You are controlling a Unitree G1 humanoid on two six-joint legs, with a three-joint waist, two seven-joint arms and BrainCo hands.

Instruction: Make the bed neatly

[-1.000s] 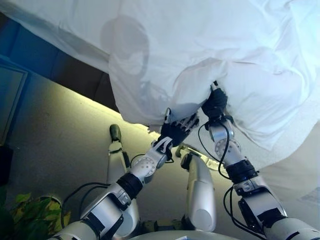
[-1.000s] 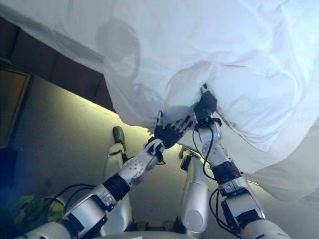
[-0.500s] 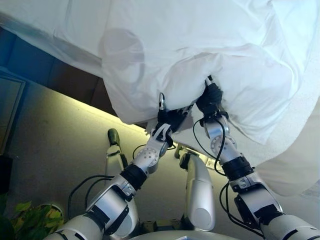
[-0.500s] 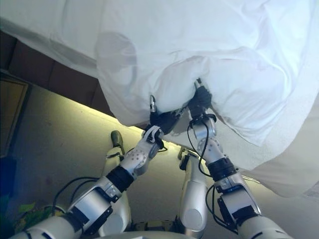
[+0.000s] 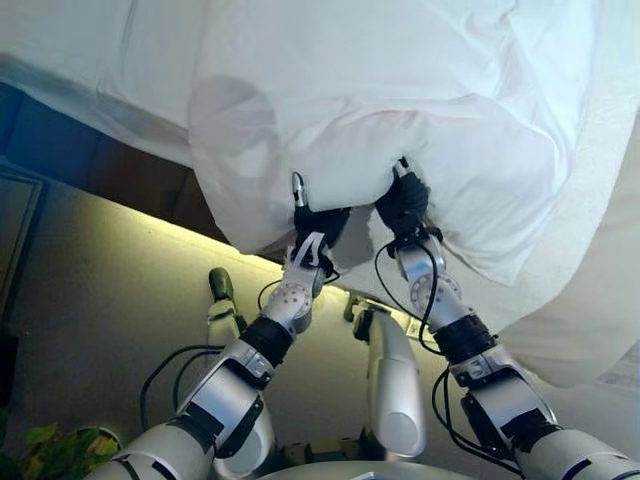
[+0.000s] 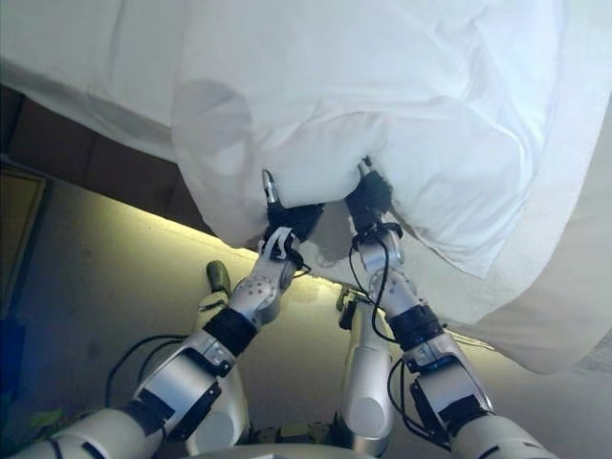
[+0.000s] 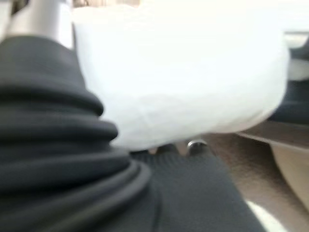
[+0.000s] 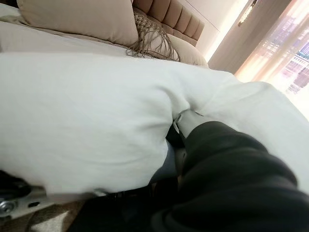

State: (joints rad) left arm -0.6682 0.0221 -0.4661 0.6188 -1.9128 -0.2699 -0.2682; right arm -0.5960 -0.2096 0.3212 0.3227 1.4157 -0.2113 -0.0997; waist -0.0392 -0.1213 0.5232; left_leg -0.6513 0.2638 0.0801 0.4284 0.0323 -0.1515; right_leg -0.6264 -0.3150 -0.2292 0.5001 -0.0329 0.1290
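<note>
Saw a white duvet (image 5: pixel 400 110) filling the upper part of the left eye frame, thick and puffy, creased into soft folds, its lower edge bulging down in a rounded lobe at centre frame and hanging past the side of the bed. Noted a darker shaded patch on the cloth at upper left of centre. Found the left hand (image 5: pixel 318 222) pushed up into the underside of that lobe at centre frame, the right hand (image 5: pixel 403 203) just beside it to the right, both buried in the fabric; the left hand's fingers were spread wide, the right hand's nearly closed. Saw dark ribbed cover and white cloth in the left wrist view. Made out in the right wrist view a beige pillow (image 8: pixel 82 19) and a fringed cushion (image 8: pixel 154 41) against a padded tan headboard (image 8: pixel 178 19) beyond the duvet. Found no readable writing or labels anywhere
</note>
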